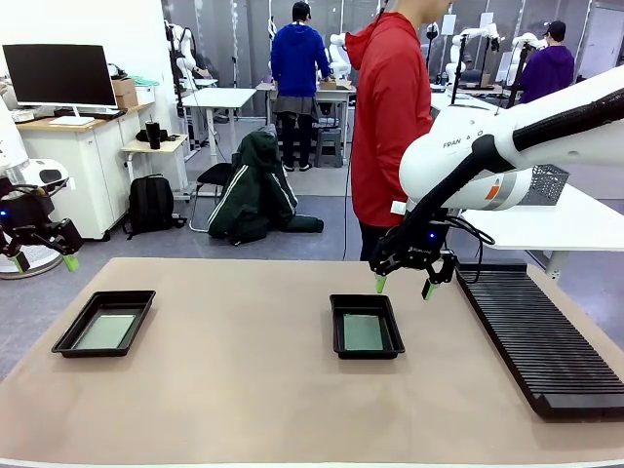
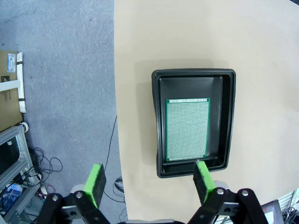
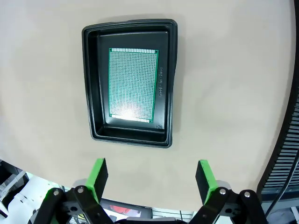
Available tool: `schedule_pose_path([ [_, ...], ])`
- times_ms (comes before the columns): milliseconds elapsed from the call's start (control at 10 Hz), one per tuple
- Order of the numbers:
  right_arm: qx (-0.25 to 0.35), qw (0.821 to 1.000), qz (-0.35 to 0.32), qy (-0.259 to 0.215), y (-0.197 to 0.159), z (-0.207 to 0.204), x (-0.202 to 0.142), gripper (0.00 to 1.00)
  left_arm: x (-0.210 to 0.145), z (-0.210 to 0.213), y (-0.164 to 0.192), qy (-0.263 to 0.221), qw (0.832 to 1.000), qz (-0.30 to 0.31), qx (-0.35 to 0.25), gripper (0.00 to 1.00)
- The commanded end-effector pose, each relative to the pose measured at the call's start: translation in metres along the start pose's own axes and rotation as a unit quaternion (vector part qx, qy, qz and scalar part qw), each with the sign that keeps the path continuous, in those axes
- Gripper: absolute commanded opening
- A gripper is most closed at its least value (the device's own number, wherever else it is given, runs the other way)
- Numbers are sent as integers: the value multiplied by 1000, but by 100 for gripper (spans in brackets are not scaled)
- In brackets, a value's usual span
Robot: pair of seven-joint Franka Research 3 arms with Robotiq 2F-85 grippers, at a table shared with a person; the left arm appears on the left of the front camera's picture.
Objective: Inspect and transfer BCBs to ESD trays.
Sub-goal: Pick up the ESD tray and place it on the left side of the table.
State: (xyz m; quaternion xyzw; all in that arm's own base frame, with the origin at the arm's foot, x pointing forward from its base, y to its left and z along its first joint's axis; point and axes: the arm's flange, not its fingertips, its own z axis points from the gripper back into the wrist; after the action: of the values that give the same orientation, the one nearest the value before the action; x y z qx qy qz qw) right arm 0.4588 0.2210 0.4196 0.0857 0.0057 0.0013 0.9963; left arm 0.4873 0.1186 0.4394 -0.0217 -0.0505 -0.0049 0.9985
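Glossy black plastic trays, perforated green boards, matt tabletop

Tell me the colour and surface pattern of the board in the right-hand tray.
Green BCB, covered in a fine grid of tiny holes; clearest in the right wrist view.

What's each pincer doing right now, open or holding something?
Left pincer: open, holding nothing.
Right pincer: open, holding nothing.

My left gripper is hovering with jaws spread wide above the table. A green circuit board is lying flat inside the black tray below.
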Motion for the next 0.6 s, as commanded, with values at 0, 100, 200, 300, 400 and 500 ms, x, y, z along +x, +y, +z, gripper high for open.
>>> schedule_pose_path([
  [0, -1, 1000, 1, 1, 0, 0, -2, 100, -1, 0, 1, -2, 1000, -3, -4, 100],
  [100, -1, 1000, 1, 1, 0, 0, -2, 100, -1, 0, 1, -2, 1000, -3, -4, 100],
  [200, 0, 1000, 0, 0, 0, 0, 0, 100, 0, 0, 0, 0, 1000, 0, 0, 100],
  [300, 23, 1000, -14, 0, -21, 0, -2, 100, -10, 10, -25, -3, 1000, -7, -8, 100],
  [400, 53, 998, -13, 0, -42, 1, -8, 100, -19, 19, -47, 0, 1000, -9, -16, 100],
  [500, 87, 996, -19, -8, -66, 3, -15, 100, -28, 29, -74, 3, 1000, -8, -22, 100],
])
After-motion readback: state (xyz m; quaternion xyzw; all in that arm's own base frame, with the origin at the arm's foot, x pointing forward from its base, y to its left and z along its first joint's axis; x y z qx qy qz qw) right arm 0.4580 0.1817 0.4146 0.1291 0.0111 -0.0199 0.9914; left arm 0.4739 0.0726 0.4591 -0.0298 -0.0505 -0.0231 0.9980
